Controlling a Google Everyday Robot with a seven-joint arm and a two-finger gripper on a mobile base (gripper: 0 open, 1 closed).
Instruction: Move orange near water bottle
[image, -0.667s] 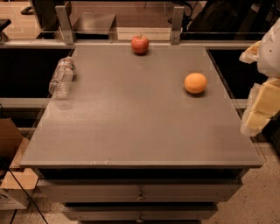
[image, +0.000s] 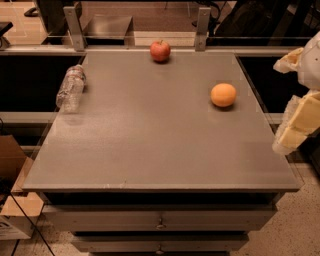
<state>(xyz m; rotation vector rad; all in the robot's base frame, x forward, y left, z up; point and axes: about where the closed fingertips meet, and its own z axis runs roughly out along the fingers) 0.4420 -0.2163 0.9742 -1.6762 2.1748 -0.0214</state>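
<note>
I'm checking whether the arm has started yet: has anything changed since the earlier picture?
Only the pincer has shifted and tilted slightly. The pincer is beyond the right edge of the table, as before. The orange on the right, the water bottle lying at the left edge and the apple at the back all sit where they were.
</note>
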